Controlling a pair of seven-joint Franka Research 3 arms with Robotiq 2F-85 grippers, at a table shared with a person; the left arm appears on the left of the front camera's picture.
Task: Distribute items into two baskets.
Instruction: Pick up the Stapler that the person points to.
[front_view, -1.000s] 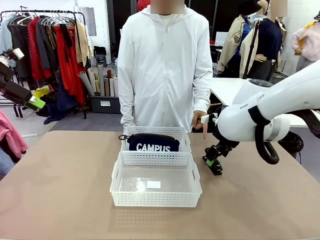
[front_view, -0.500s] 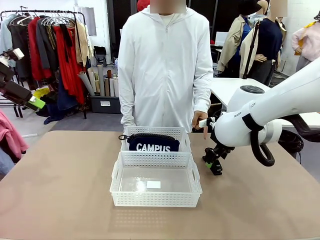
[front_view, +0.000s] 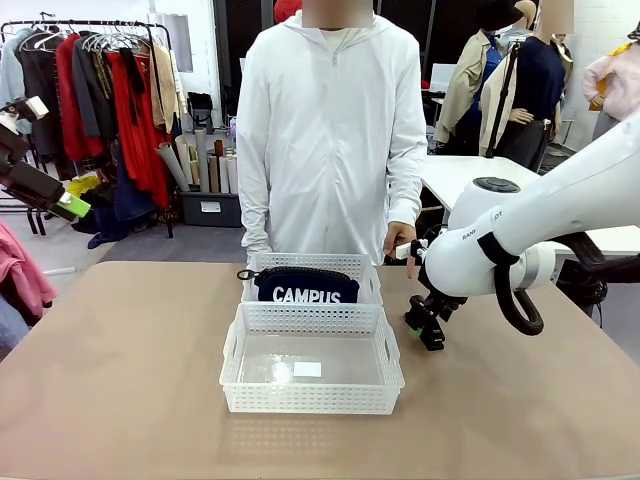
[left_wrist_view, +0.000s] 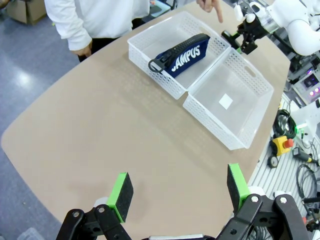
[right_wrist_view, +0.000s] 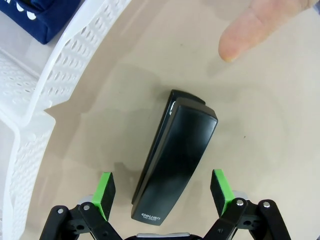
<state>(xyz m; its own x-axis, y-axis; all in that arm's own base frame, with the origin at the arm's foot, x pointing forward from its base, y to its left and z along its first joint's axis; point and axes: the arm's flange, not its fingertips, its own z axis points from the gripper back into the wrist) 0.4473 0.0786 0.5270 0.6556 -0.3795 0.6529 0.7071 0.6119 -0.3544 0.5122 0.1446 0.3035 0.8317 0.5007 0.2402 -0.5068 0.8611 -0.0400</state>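
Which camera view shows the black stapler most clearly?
The right wrist view: the stapler lies flat on the table, whole and close, inside the open right gripper. In the front and left wrist views, that gripper stands over it, so I cannot make it out.

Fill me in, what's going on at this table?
The right claw hangs open, low over the stapler, which lies flat on the table just right of the near basket. Nothing is gripped. A person's finger points at the stapler from the far side. The pouch already lies in the far basket; the near basket holds neither item. The left claw is open and bare, raised off to the left.
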